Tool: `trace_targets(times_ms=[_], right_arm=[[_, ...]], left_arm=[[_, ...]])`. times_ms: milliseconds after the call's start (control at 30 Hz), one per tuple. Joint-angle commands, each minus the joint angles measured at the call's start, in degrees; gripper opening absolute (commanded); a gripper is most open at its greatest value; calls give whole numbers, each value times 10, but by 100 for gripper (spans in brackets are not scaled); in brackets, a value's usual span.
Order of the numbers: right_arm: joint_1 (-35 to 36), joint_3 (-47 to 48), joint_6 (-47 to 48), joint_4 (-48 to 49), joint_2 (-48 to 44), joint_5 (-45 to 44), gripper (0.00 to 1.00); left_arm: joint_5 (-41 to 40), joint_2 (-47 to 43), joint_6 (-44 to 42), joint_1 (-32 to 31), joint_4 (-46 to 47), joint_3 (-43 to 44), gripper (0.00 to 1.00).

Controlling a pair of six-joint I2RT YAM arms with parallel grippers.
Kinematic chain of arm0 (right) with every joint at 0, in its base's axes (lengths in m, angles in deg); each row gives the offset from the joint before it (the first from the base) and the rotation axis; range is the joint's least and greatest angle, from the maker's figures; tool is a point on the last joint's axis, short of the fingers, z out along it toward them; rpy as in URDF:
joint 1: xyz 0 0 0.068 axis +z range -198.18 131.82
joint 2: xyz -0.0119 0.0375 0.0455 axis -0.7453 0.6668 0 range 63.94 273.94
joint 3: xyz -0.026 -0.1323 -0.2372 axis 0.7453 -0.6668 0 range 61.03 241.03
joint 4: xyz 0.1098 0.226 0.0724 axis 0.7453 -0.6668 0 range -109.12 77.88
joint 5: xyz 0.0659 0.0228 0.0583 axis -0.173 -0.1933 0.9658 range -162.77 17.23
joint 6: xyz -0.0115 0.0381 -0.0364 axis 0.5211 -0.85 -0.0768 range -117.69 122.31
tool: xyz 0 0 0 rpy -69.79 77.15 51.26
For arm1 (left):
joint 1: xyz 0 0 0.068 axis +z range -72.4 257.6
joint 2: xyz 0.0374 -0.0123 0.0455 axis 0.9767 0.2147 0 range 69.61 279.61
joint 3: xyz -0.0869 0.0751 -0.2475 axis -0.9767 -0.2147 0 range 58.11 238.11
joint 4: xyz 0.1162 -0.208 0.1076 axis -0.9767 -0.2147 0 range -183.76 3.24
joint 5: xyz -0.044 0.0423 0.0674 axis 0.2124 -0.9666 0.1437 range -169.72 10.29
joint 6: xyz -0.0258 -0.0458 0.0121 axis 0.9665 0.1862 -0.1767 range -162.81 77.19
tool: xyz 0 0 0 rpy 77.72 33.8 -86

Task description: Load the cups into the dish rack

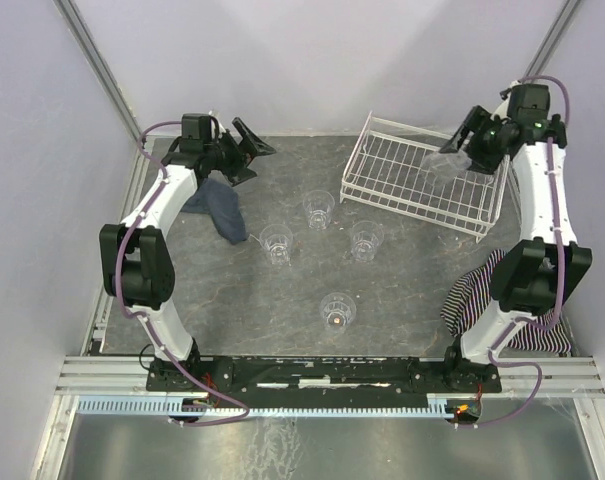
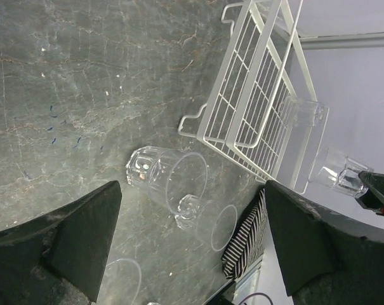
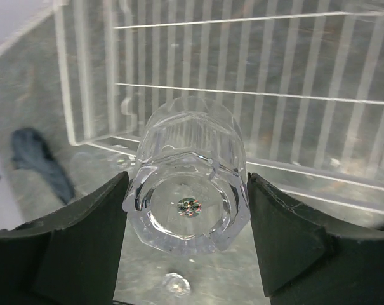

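The white wire dish rack [image 1: 422, 178] stands at the back right. My right gripper [image 1: 464, 148] is shut on a clear ribbed cup [image 1: 444, 163] and holds it over the rack. In the right wrist view the cup [image 3: 188, 159] sits between the fingers [image 3: 90, 229] with its base toward the camera and the rack [image 3: 293, 95] behind it. Several cups stand upright on the table [image 1: 319, 208] [image 1: 276, 243] [image 1: 367, 240] [image 1: 338, 311]. My left gripper [image 1: 244, 150] is open and empty at the back left. Another cup [image 2: 309, 113] shows at the rack's far end.
A dark blue cloth [image 1: 220, 208] lies under the left arm. A striped cloth [image 1: 474, 292] lies by the right arm's base. The left wrist view shows the rack [image 2: 255, 95], several table cups [image 2: 166, 175] [image 2: 207, 219] and the held cup [image 2: 336, 175].
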Motion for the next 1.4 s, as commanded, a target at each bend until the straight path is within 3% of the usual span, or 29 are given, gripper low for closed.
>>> trace_targets(times_ms=[0, 233, 533, 1367], right_arm=[[-21, 20, 80, -72, -41, -91, 0], [-35, -9, 110, -78, -46, -161, 1], [-42, 43, 130, -75, 21, -236, 0], [-76, 135, 100, -35, 185, -212, 1]], left_arm=[[8, -17, -39, -1, -3, -4, 99], [19, -6, -40, 0, 1, -4, 99], [21, 2, -49, 0, -1, 2, 99], [9, 61, -63, 0, -34, 69, 99]])
